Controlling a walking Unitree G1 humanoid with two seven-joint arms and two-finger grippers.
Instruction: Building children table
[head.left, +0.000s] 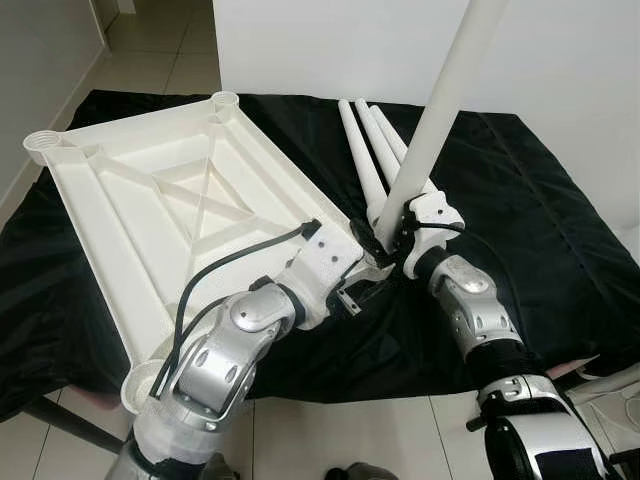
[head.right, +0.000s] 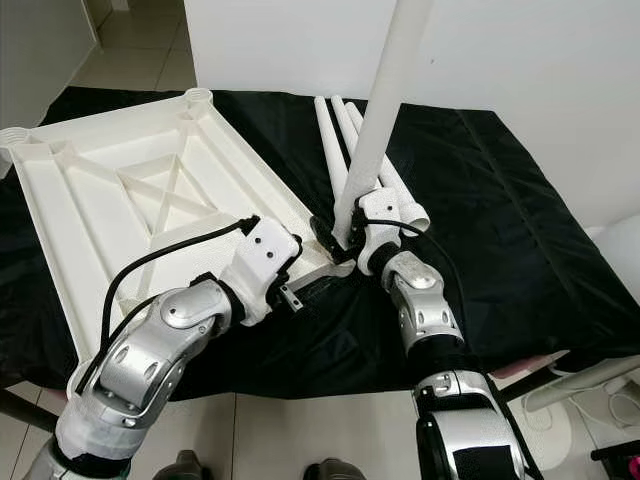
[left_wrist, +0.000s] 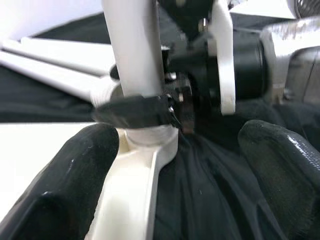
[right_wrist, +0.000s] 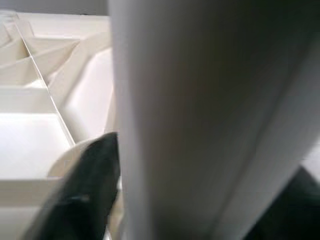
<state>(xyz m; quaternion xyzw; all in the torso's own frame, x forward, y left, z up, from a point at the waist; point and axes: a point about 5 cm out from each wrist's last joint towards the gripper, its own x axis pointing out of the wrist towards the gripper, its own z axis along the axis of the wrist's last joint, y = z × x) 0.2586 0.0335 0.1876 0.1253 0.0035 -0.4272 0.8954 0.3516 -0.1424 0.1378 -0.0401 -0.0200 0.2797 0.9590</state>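
Note:
The white tabletop (head.left: 130, 210) lies upside down on a black cloth, its ribs facing up. One white leg (head.left: 440, 110) stands upright at the tabletop's near right corner socket (left_wrist: 150, 137). My right gripper (head.left: 392, 235) is shut on that leg's lower end; in the right wrist view the leg (right_wrist: 200, 115) is pressed against a black finger (right_wrist: 90, 185). My left gripper (head.left: 365, 270) hangs open just in front of the same corner. Its fingers (left_wrist: 75, 170) are spread wide to either side of the socket. Three spare legs (head.left: 365, 150) lie side by side on the cloth behind.
The black cloth (head.left: 540, 210) covers a low surface and drops off at its front edge. A white wall (head.left: 330, 50) rises behind, and tiled floor (head.left: 160, 50) runs to the far left. White objects (head.right: 590, 385) sit low at the right.

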